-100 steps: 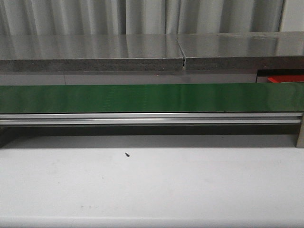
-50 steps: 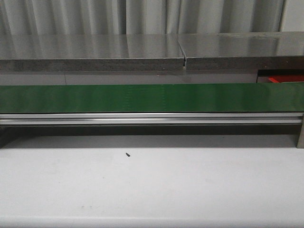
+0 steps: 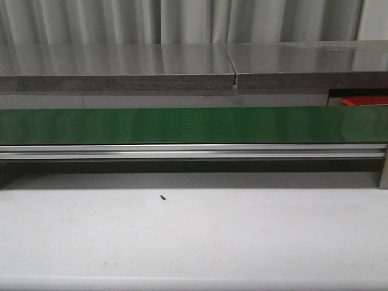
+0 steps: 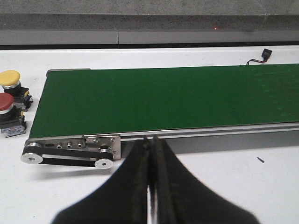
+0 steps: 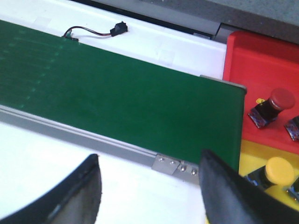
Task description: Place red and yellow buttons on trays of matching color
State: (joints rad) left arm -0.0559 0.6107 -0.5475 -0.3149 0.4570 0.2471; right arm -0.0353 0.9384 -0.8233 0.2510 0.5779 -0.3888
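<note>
Buttons wait at both ends of the green belt [image 4: 168,98]: a yellow button [image 4: 11,80] and a red button [image 4: 6,105] sit off the belt's end at the left edge of the left wrist frame, well apart from the left gripper [image 4: 150,186], whose fingers are pressed together at bottom centre. In the right wrist frame, a red button [image 5: 275,103] rests on the red tray [image 5: 252,65] at right, and a yellow button [image 5: 276,171] on the yellow tray [image 5: 250,158] lies just beside the right finger [image 5: 224,191] of the right gripper [image 5: 149,186], its fingers spread wide and empty.

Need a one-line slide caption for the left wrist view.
Shut left pincer faces the bare green conveyor belt; yellow button and red button wait beside the belt's end.
</note>
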